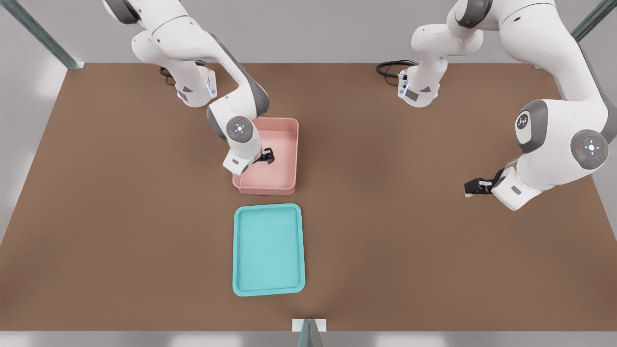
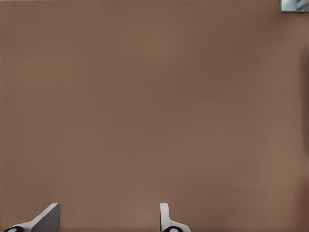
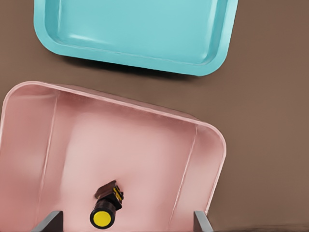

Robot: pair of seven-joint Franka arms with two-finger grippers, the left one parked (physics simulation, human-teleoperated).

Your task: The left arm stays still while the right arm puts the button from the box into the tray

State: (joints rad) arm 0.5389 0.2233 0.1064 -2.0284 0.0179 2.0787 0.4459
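One button (image 3: 105, 209) in one box (image 1: 288, 159), between spread-wide hand (image 3: 120, 223) fingers; one tray (image 1: 268, 249) nearby.

Box (image 1: 289, 159): pale pink throughout, walls and floor alike, no pattern.
Tray (image 1: 269, 249): plain turquoise, rim a shade lighter than the floor.
Button (image 3: 105, 212): round yellow cap on a dark, blackish body, with a brownish tint on its far end.
Table (image 1: 434, 250): uniform matt brown.
Right arm (image 1: 241, 140): white shell with grey joint covers; one round grey cap carries small bluish-white lights.
Gripper (image 1: 267, 156): black, above the pink box floor; in the wrist view its fingertips (image 3: 48, 222) show grey.
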